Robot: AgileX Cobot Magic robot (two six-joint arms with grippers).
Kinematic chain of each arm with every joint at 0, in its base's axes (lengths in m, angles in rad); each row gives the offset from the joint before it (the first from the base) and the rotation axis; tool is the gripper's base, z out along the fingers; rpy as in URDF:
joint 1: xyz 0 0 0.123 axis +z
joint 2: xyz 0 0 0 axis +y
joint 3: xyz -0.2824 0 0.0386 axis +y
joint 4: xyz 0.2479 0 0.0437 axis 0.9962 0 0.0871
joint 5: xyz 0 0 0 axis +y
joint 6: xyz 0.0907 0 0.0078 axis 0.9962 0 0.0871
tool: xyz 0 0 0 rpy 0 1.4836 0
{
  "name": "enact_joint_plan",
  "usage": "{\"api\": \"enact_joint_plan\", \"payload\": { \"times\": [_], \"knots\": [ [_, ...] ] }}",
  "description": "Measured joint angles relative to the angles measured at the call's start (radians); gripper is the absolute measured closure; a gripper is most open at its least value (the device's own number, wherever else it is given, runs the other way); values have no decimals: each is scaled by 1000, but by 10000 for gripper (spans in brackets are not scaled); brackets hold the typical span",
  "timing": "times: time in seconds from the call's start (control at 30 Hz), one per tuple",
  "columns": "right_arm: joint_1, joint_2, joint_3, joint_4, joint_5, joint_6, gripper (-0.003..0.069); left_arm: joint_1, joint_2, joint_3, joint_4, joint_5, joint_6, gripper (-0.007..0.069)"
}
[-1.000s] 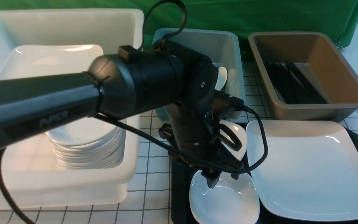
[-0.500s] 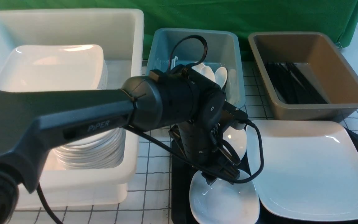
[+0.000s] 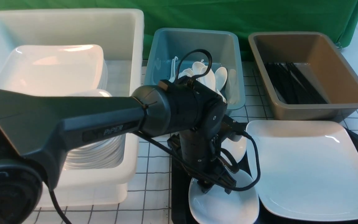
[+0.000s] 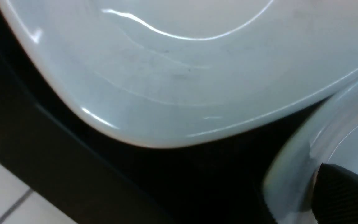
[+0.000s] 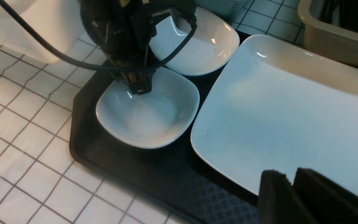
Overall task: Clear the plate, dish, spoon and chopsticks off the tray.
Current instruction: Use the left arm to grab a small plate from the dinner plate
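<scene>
At the far rim of the near dish (image 3: 225, 205), the left jaws stand pointing down, one black ribbed pad (image 4: 343, 193) inside the glossy rim. Whether they clamp the rim or merely straddle it I cannot tell. That dish is a small white rounded square with a smooth hollow. It sits at the near-left corner of the tray (image 3: 179, 193), black plastic with a low raised rim, cut-off corners and a fine diamond texture.

Just beyond it, by the tray's far-left corner, lies a second dish (image 3: 236, 149) of the same shape, with a thin dark strip of tray between them. The plate (image 3: 309, 168), large, flat, glossy white and square with rounded corners, fills the tray's right part, and only a narrow black channel parts it from the dishes.

The right jaws hang on the plate's side, well apart from the dishes. Their dark pads (image 5: 275, 196) are close together and empty; whether they quite meet I cannot tell.

Past the tray's far edge, on the white gridded desk (image 3: 154, 193), a blue-grey tub (image 3: 166, 46) holds white soup spoons (image 3: 221, 76), and a brown tub (image 3: 322, 46) holds black chopsticks (image 3: 294, 84). Left of the tray, across a band of bare desk, a deep white tub (image 3: 129, 37) holds stacked square plates (image 3: 51, 67) and stacked dishes (image 3: 98, 152).
</scene>
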Motion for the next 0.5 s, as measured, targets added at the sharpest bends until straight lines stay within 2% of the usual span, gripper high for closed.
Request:
{"api": "enact_joint_plan", "payload": {
  "times": [0.23, 0.37, 0.5],
  "knots": [
    [0, 0, 0, 0, -2, 0, 552, 0, 8, -13, -46, 42, 8, 383],
    [0, 0, 0, 0, -2, 0, 545, 1, 8, -14, -125, 81, 16, 438],
    [0, 0, 0, 0, -2, 0, 538, 1, 9, -14, -156, 113, 17, 452]
  ]
}}
